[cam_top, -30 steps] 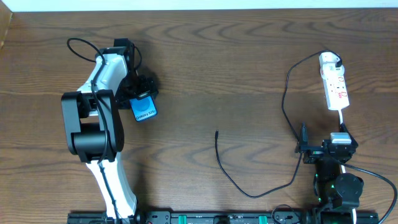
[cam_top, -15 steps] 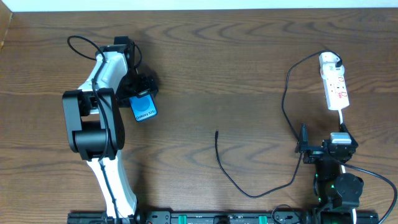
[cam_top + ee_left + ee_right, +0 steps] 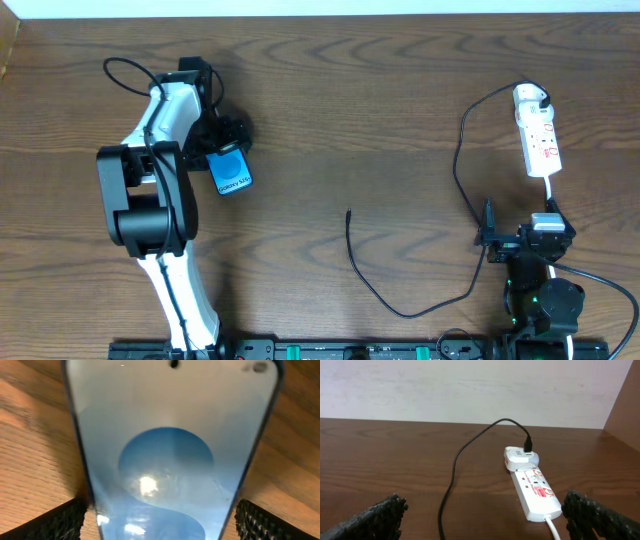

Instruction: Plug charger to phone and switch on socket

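Note:
The phone (image 3: 232, 176), cyan-blue screen up, lies on the table at the left. My left gripper (image 3: 226, 142) is over its far end. In the left wrist view the phone (image 3: 170, 450) fills the frame, and both fingertips (image 3: 160, 522) stand open beside its long edges. The white socket strip (image 3: 540, 140) lies at the far right, with the charger's white adapter (image 3: 530, 97) plugged into its far end. The black cable (image 3: 462, 165) loops down across the table, and its plug tip (image 3: 348, 213) lies loose at the middle. My right gripper (image 3: 489, 240) is open and empty, near the strip (image 3: 535, 492).
The strip's white cord (image 3: 553, 190) runs down towards the right arm's base. The cable (image 3: 454, 470) lies on the table ahead of my right fingers (image 3: 485, 520). A pale wall stands behind the table's far edge (image 3: 320, 15).
My left arm has shifted very slightly to the left. The phone stays in almost the same place. The right arm, cable and strip have not moved.

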{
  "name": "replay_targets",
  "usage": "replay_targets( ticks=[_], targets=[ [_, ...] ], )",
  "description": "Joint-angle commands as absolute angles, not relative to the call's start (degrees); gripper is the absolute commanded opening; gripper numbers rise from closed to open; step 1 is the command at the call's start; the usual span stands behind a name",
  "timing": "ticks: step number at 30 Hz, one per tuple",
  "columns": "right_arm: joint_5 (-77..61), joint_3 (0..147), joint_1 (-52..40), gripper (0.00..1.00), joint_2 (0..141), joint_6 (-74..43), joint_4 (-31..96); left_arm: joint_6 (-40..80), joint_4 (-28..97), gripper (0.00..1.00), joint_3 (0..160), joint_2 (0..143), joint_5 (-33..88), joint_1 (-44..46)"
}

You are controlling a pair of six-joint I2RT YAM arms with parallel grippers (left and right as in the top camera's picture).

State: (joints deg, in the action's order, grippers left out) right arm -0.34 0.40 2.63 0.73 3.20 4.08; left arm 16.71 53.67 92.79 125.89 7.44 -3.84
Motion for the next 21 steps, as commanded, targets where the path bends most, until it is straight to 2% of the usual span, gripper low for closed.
replay_targets(
  ticks=[1, 21],
  targets=[
    [-0.1, 0.3, 2.2, 0.99, 0.4, 3.5, 4.3, 16.3, 53.5, 0.96, 92.5, 129.0, 8.6, -5.7],
    [-0.1, 0.3, 2.2, 0.99, 0.4, 3.5, 4.3, 15.1, 52.3, 0.96, 92.5, 129.0, 7.7, -4.2]
  ],
)
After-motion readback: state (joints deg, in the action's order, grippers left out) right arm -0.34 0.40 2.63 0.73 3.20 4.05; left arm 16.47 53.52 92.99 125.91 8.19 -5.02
